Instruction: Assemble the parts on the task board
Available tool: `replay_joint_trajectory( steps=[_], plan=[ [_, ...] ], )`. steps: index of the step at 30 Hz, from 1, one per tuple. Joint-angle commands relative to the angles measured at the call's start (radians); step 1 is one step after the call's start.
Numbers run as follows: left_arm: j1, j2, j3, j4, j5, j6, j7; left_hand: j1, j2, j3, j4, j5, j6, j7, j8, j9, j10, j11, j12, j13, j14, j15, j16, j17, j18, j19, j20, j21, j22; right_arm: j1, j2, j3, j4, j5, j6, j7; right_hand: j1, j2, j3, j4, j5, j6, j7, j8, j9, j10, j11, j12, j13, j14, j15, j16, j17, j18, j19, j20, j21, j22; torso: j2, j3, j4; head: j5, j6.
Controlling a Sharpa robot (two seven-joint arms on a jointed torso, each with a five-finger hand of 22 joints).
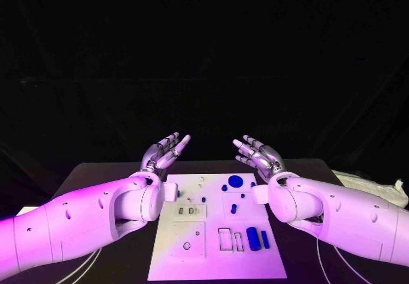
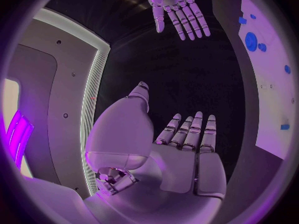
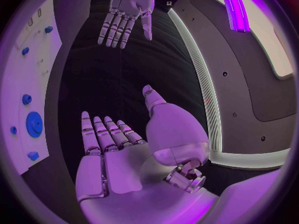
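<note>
Your blue parts lie scattered on the white board mid-table, most toward its right side, the long ones pointing away from you. Both hands hover beyond the far edge, fingers spread, holding nothing; the right hand is about as near as the left hand.

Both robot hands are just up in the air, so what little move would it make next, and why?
Probably lower one hand toward the task board. Both the left robot hand and the right robot hand are raised beyond its far edge, open and holding nothing, while the blue parts lie untouched on the board.
</note>
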Motion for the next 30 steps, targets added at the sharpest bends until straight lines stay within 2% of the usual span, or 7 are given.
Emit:
replay_joint_trajectory(
  steps=[1,6,8,9,15,24,30],
  plan=[
    [0.002,0.002,0.0,-0.001,0.014,0.065,0.009,0.058,0.012,0.004,0.011,0.007,0.057,0.093,0.012,0.006,0.063,0.014,0.009,0.006,0.065,0.006,0.015,0.008,0.04,0.03,0.018,0.014,0.006,-0.002,0.005,0.004,-0.011,-0.104,0.188,-0.072,0.097,0.015,0.001,-0.057,0.011,0.126,0.156,0.023,0.014,0.17,0.018,0.028,0.015,0.18,0.012,0.032,0.016,0.044,0.164,0.006,0.043,0.024,0.0,-0.0001,0.0,0.0,0.0],
    [0.002,0.002,0.0,-0.001,0.014,0.065,0.009,0.09,0.033,0.009,0.003,0.008,0.167,0.088,0.026,0.015,0.209,0.034,0.027,0.017,0.285,0.014,0.057,0.031,0.044,0.19,0.021,0.054,0.027,-0.002,0.009,0.009,-0.019,-0.125,0.23,-0.089,0.168,0.007,0.006,-0.113,0.006,0.32,0.143,0.052,0.03,0.428,-0.003,0.063,0.029,0.46,-0.02,0.073,0.031,0.084,0.341,0.006,0.101,0.046,0.0,-0.0001,0.0,0.0,0.0],
    [0.002,0.002,0.0,-0.001,0.014,0.065,0.009,0.108,0.042,0.002,-0.002,0.009,0.281,0.083,0.042,0.022,0.367,0.05,0.045,0.025,0.402,0.017,0.075,0.036,0.036,0.339,0.018,0.087,0.041,-0.002,0.01,0.009,-0.02,-0.128,0.236,-0.091,0.193,0.003,0.01,-0.138,0.005,0.433,0.125,0.068,0.038,0.562,-0.022,0.078,0.034,0.578,-0.037,0.085,0.035,0.1,0.37,0.006,0.112,0.045,0.0,-0.0001,0.0,0.0,0.0],
    [0.0,-0.014,0.003,-0.017,0.041,0.079,0.054,0.116,0.043,0.0,-0.006,0.006,0.338,0.087,0.053,0.028,0.444,0.042,0.059,0.031,0.439,0.013,0.087,0.04,0.042,0.418,0.018,0.107,0.05,-0.002,-0.01,0.013,-0.057,-0.404,0.196,-0.036,0.202,0.002,0.012,-0.148,0.003,0.478,0.119,0.072,0.039,0.587,-0.029,0.078,0.033,0.605,-0.044,0.086,0.035,0.108,0.383,0.006,0.116,0.044,0.005,-0.0013,0.0043,-0.005,0.003],
    [0.001,-0.038,0.004,0.005,0.035,0.106,0.05,0.141,0.062,-0.022,-0.022,0.003,0.597,0.082,0.101,0.044,0.714,-0.016,0.105,0.044,0.653,-0.049,0.147,0.059,0.076,0.63,-0.013,0.169,0.065,0.0,-0.028,0.025,-0.059,-0.516,0.111,-0.034,0.232,0.0,0.048,-0.202,0.008,0.682,0.101,0.072,0.04,0.706,-0.056,0.062,0.03,0.749,-0.082,0.089,0.035,0.124,0.477,-0.009,0.149,0.042,0.021,-0.0049,0.0101,-0.013,0.0],
    [0.007,-0.098,0.006,0.084,0.025,0.137,0.028,0.165,0.079,-0.045,-0.041,0.004,0.671,0.061,0.094,0.034,0.812,-0.045,0.092,0.04,0.779,-0.089,0.157,0.1,0.075,0.75,-0.051,0.176,0.058,0.006,-0.068,0.055,-0.044,-0.701,0.079,-0.075,0.213,-0.008,0.137,-0.246,0.016,0.774,0.079,0.063,0.041,0.829,-0.091,0.048,0.031,0.877,-0.124,0.088,0.035,0.125,0.582,-0.057,0.193,0.046,0.063,-0.0108,0.0207,-0.033,0.01],
    [0.015,-0.155,0.009,0.167,-0.011,0.155,0.001,0.181,0.08,-0.054,-0.06,0.003,0.698,0.053,0.085,0.035,0.846,-0.056,0.079,0.043,0.834,-0.105,0.169,0.138,0.075,0.803,-0.068,0.178,0.055,0.016,-0.093,0.081,-0.023,-0.924,0.118,-0.129,0.243,-0.053,0.192,-0.247,0.044,0.813,0.058,0.058,0.042,0.92,-0.122,0.052,0.033,1.008,-0.172,0.119,0.047,0.124,0.685,-0.11,0.26,0.071,0.101,-0.0172,0.0288,-0.045,0.018]
  ],
)
